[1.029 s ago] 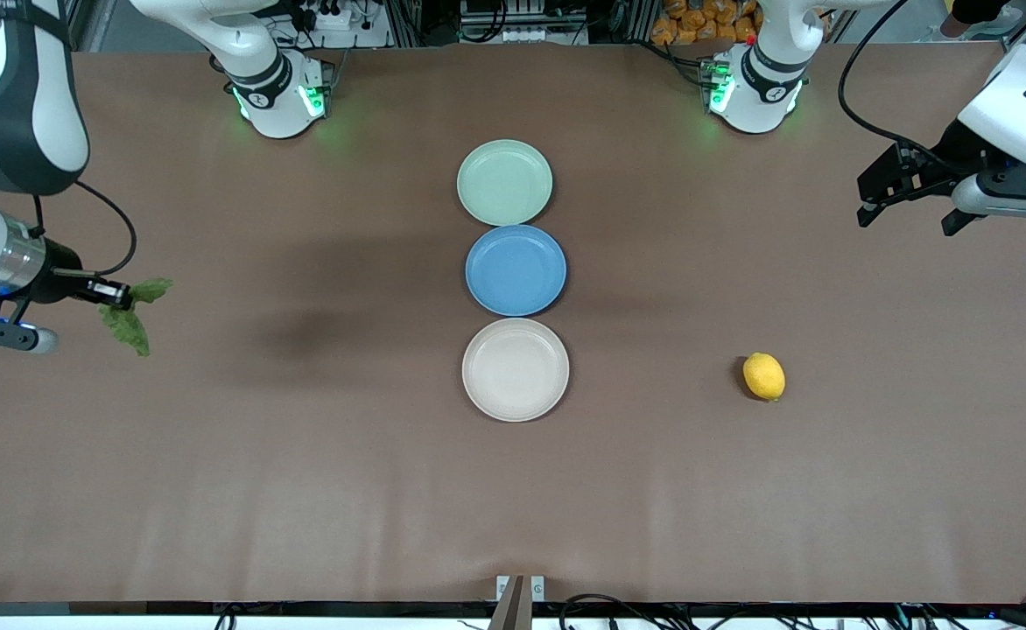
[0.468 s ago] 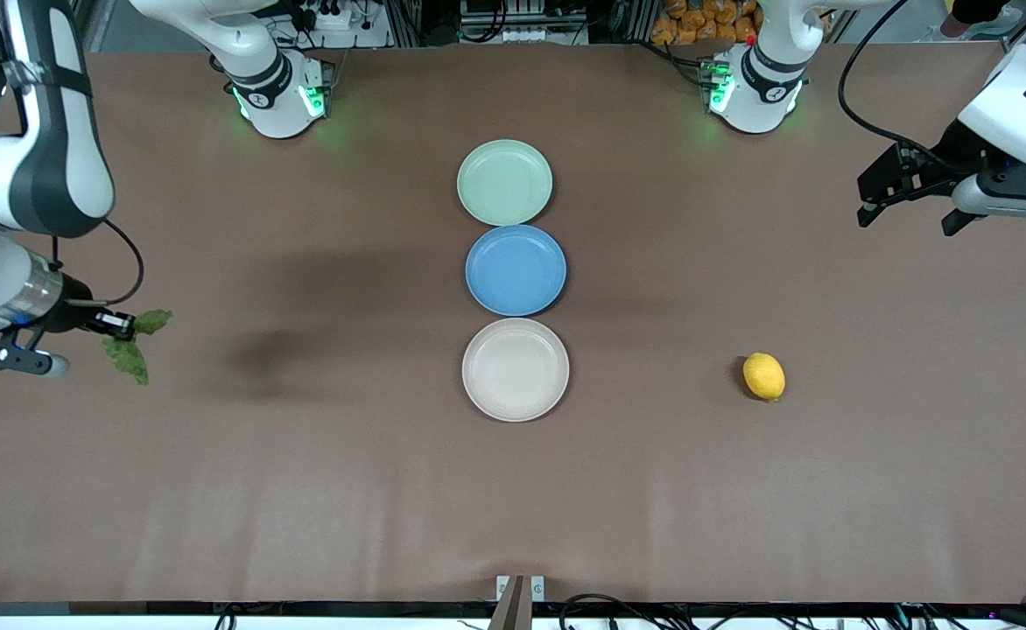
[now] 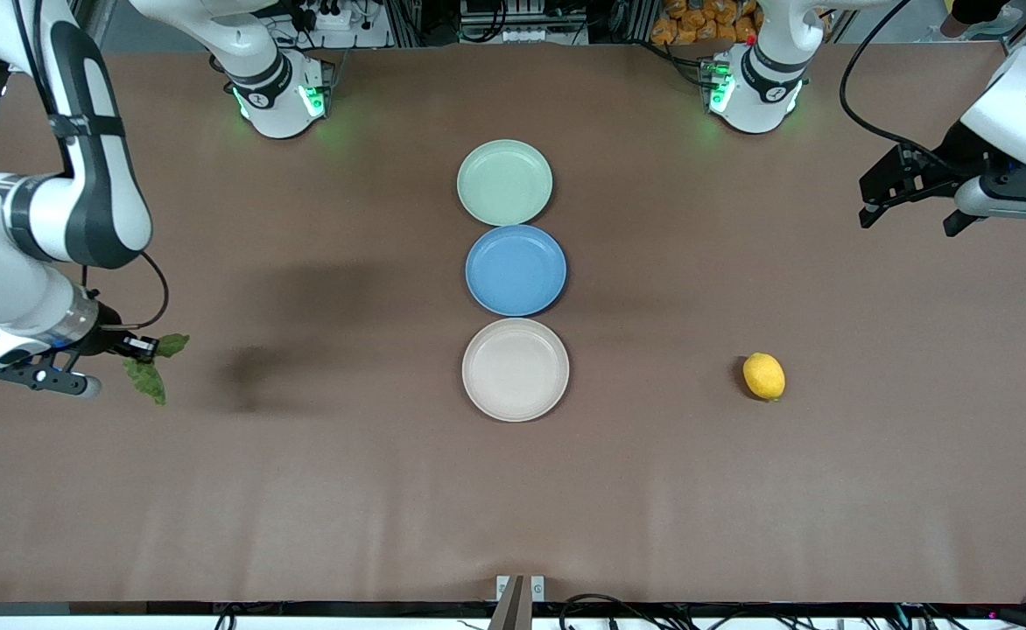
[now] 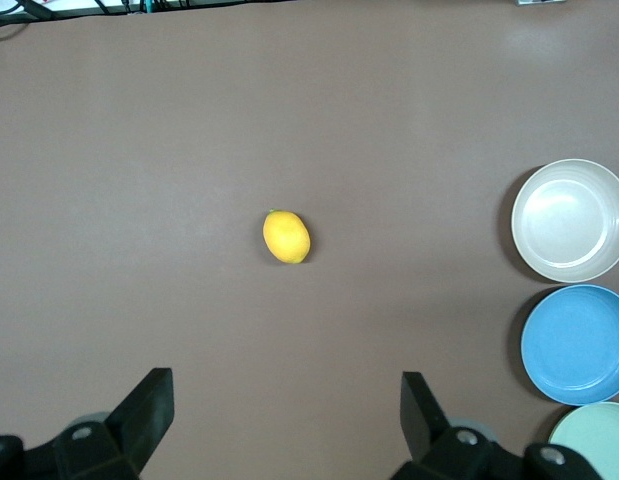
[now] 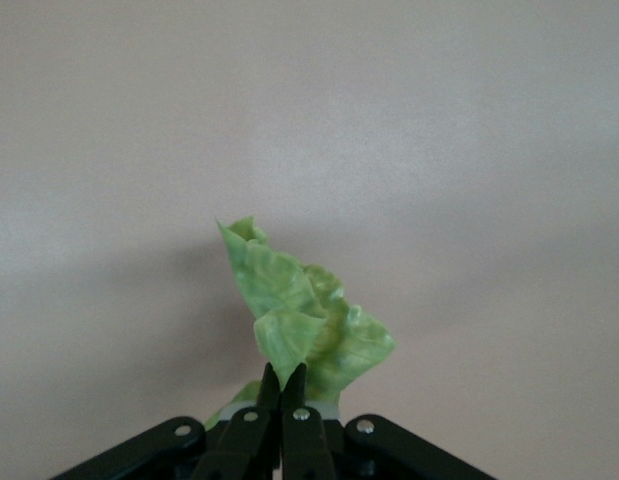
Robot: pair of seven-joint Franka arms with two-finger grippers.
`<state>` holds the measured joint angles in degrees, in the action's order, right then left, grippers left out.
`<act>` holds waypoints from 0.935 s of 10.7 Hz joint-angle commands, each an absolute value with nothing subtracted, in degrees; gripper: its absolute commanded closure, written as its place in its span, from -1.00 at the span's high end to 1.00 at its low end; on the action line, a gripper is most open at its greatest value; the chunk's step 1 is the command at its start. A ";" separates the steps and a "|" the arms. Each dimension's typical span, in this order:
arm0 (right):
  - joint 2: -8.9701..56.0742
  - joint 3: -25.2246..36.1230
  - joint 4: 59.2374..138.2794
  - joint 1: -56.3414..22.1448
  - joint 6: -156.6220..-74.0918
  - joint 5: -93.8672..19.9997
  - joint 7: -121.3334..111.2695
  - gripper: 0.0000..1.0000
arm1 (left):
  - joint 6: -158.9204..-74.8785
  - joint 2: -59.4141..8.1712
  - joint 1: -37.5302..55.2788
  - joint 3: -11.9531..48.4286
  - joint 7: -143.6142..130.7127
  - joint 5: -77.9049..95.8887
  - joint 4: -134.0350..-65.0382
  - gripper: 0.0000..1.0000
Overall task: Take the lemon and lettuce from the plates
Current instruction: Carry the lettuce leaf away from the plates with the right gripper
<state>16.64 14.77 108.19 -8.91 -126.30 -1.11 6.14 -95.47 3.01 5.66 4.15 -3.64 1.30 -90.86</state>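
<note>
The lettuce [image 3: 150, 372] sits at the middle left of the front view, pinched in the right gripper [image 3: 132, 346] over bare table [image 3: 303, 490] toward the right arm's end. The leaf hangs with its long axis running mostly top to bottom in that frame, the bigger part drooping toward the lower edge and a smaller lobe poking out sideways toward the plates. In the right wrist view the lettuce [image 5: 299, 320] stands up out of the fingertips [image 5: 281, 385], which are squeezed tight together on its base.

The lemon [image 3: 764, 376] lies on the table at the middle right of the front view, well apart from the cream-white plate [image 3: 516, 402] and about level with it. Its long axis tilts a bit, pointed tip toward the lower right of the frame. Nothing is touching it.

The mint green plate [image 3: 504, 210], blue plate [image 3: 516, 302] and cream-white plate form a column in the frame's centre, all with nothing in them.

No readable writing anywhere that I can spot.

The right arm comes down the left edge of the frame, elbow bent, wrist pointing nearly straight down. The left gripper [image 3: 911, 206] waits at the upper right over the table, fingers [image 4: 149, 400] spread wide with nothing between them.
</note>
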 commanded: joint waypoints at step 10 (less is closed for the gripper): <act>32.87 15.12 112.41 -9.40 -151.96 -2.02 5.54 -0.70 | -94.66 2.02 5.10 4.39 -3.78 1.49 -90.44 1.00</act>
